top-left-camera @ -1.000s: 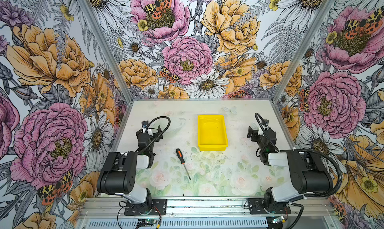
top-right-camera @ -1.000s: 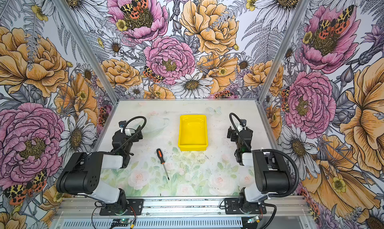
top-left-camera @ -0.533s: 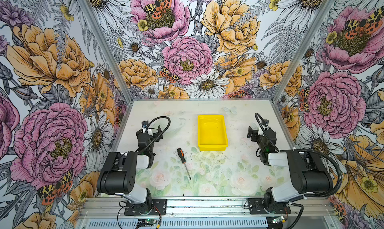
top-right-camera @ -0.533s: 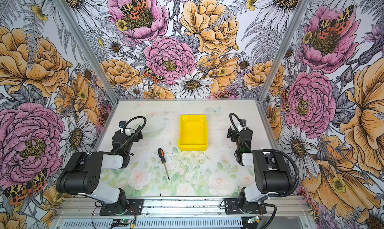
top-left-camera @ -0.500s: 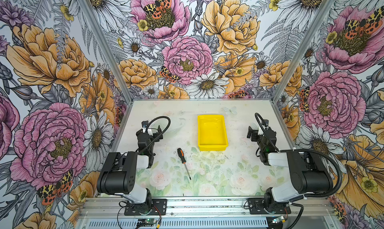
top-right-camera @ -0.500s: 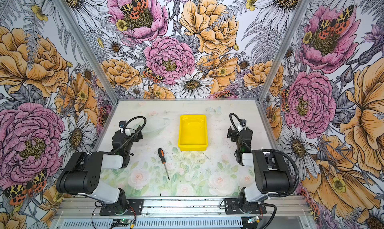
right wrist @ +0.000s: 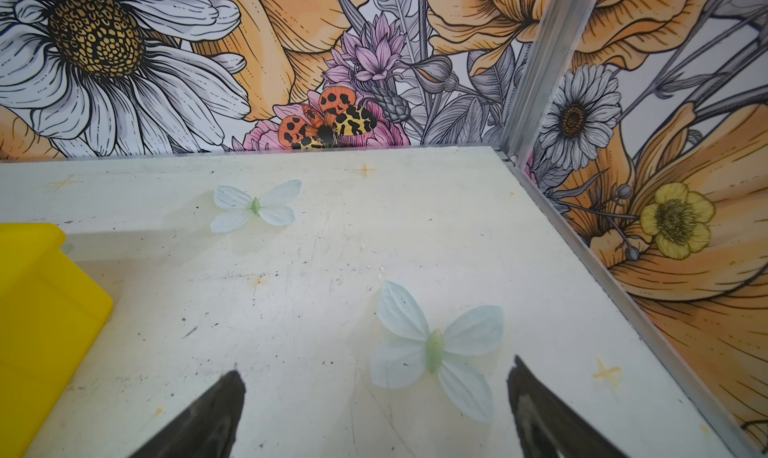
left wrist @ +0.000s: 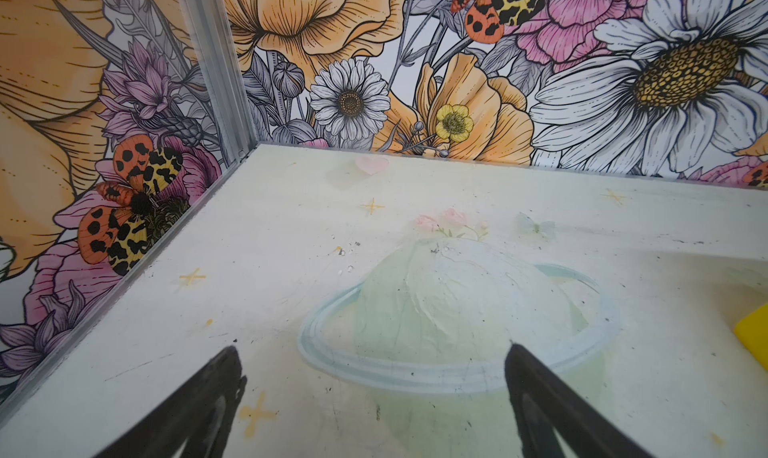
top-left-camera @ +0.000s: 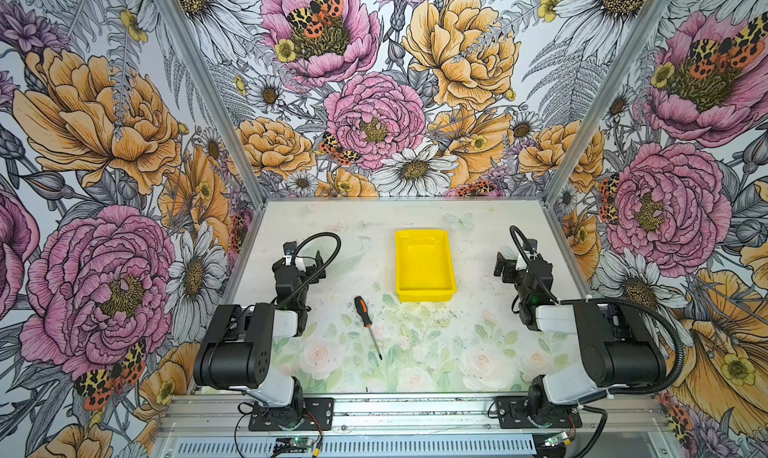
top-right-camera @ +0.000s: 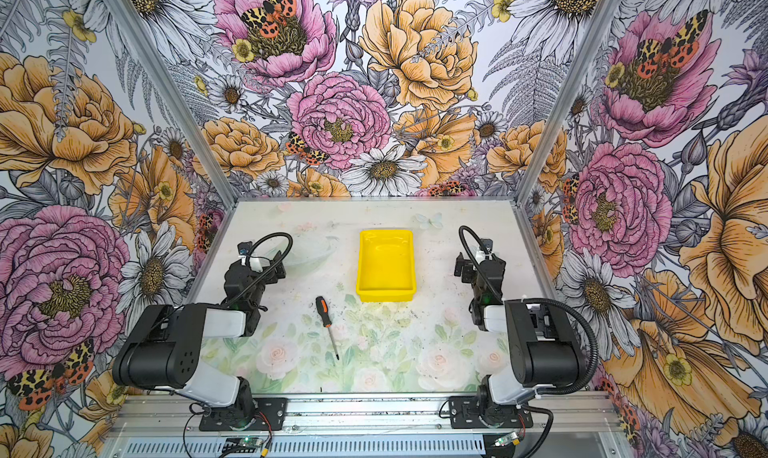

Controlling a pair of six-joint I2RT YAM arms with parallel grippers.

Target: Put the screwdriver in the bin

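Observation:
The screwdriver (top-left-camera: pixel 367 323) (top-right-camera: pixel 327 323), with an orange-and-black handle and a thin dark shaft, lies flat on the table. It is just in front of and to the left of the bin, handle end towards it. The yellow bin (top-left-camera: pixel 426 296) (top-right-camera: pixel 386 296) stands at mid-table with nothing in it. A corner of the bin (left wrist: pixel 754 339) shows in the left wrist view and one side of the bin (right wrist: pixel 41 310) in the right wrist view. My left gripper (top-left-camera: pixel 318 262) (left wrist: pixel 372 350) is open and empty, left of the screwdriver. My right gripper (top-left-camera: pixel 500 267) (right wrist: pixel 376 368) is open and empty, right of the bin.
Floral walls with aluminium corner posts (top-left-camera: pixel 559 177) close the table in at the back and on both sides. The table top (top-left-camera: pixel 436 352) carries only flat printed flowers and butterflies (right wrist: pixel 434 350). Both arm bases sit on the front rail (top-left-camera: pixel 415 410).
The screwdriver's handle end has shifted very slightly to the right on the table. Both arms and the bin have stayed where they were.

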